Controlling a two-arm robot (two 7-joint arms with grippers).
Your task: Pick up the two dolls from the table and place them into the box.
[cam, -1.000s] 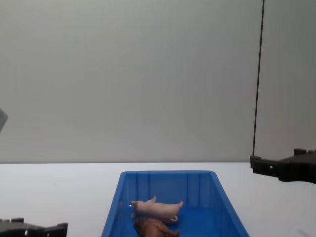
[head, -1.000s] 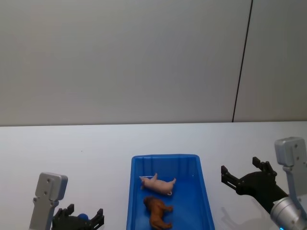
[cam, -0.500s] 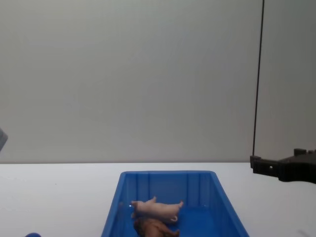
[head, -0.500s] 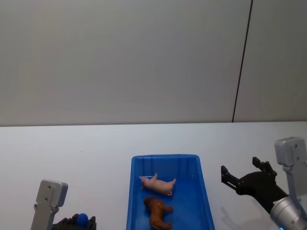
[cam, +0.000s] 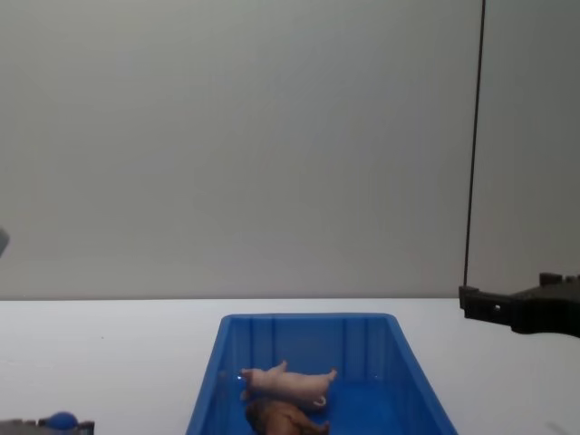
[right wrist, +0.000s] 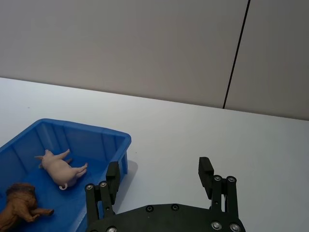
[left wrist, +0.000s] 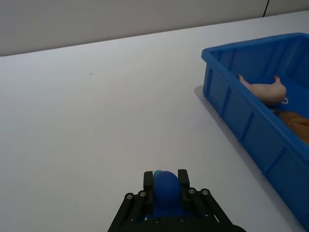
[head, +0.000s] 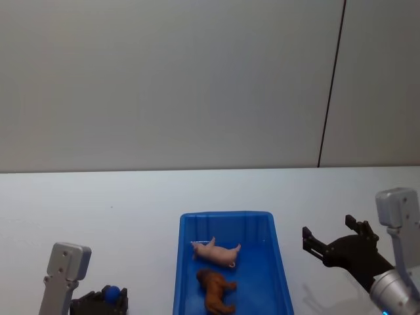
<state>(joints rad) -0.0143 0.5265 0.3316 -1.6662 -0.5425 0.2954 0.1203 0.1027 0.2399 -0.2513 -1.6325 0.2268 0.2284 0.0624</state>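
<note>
The pig (head: 216,252) and lion (head: 217,291) are seen lying inside the blue box (head: 276,262), between both grippers. The left gripper (left wrist: 166,180), clamped on a small blue ball (left wrist: 165,185), is still low at the table; the right gripper (right wrist: 159,172) is held spread and empty

lion (cam: 285,420) cut by chest view's edge

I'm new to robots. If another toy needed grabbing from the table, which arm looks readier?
Probably the right. The right gripper hangs open and empty beside the box; the left gripper is shut on a small blue ball.
</note>
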